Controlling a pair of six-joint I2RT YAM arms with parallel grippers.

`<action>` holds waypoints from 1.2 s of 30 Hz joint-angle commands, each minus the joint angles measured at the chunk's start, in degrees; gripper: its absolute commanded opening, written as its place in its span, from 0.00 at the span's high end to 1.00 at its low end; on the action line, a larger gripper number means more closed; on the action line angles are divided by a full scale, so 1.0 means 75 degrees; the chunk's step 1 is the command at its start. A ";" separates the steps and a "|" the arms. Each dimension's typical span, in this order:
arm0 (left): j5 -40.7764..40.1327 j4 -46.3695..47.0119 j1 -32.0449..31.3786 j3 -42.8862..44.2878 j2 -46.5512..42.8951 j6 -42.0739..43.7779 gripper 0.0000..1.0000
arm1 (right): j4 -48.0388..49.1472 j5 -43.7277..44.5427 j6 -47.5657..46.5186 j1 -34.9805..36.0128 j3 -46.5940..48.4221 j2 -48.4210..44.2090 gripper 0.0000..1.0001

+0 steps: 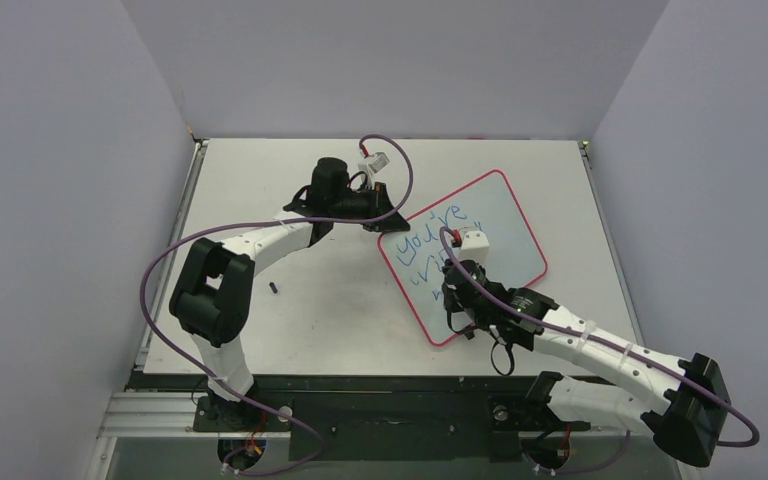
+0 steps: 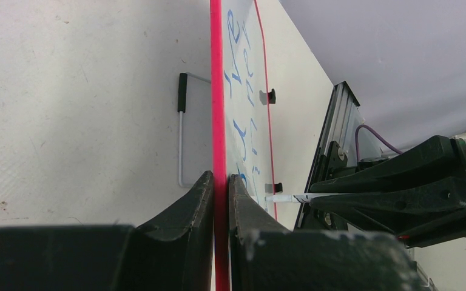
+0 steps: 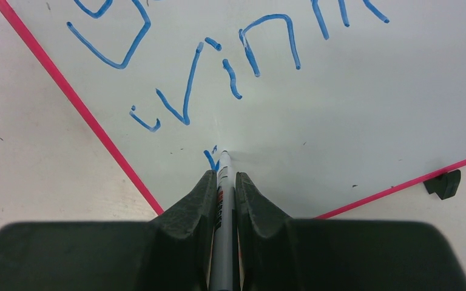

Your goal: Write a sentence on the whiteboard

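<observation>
Nearest the arm bases, the right claw (image 3: pixel 223 179) is closed on a pen (image 3: pixel 224 165), the barrel pinched between both fingers and pointing straight out ahead of them. That lets the arm steer the tip like a hand would. The tip is touching the whiteboard (image 3: pixel 352 115) low down, just beside a small blue stroke that looks like the start of a third line.

Above that mark runs the sentence (image 3: pixel 261 54) in thin blue letters: a second line reading roughly "winn", and a first line beyond it that the top view shows as "You're". The lettering slants because the board lies turned at an angle on the surface (image 1: pixel 320 310), one corner towards the right arm, probably so the rows fall across that arm's reach. One black foot (image 3: pixel 443 183) shows past the lower frame.

Farther off, the left claw (image 2: pixel 220 182) is clamped on the pink-red frame at the board's far left edge, one finger on each side. Judging by this, it is there to steady the board against the pen's push. The writing seems partway done, with the third line barely begun
</observation>
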 commanded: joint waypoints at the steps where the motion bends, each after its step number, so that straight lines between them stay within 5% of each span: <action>1: 0.0434 0.0309 -0.0335 0.0047 -0.0328 0.0416 1.00 | 0.0115 0.0094 0.0243 -0.0092 -0.0424 -0.0219 1.00; 17: 0.0440 0.0320 -0.0347 0.0055 -0.0322 0.0403 1.00 | -0.0206 0.0121 0.0782 0.0135 -0.1098 -0.0913 1.00; 26: 0.0441 0.0288 -0.0344 0.0067 -0.0354 0.0428 1.00 | -0.0633 0.0797 0.0781 0.0104 -0.0473 -0.1460 1.00; 36: 0.0457 0.0291 -0.0341 0.0061 -0.0350 0.0446 1.00 | 0.0648 0.0333 0.0811 -0.0862 -0.0823 -0.1871 1.00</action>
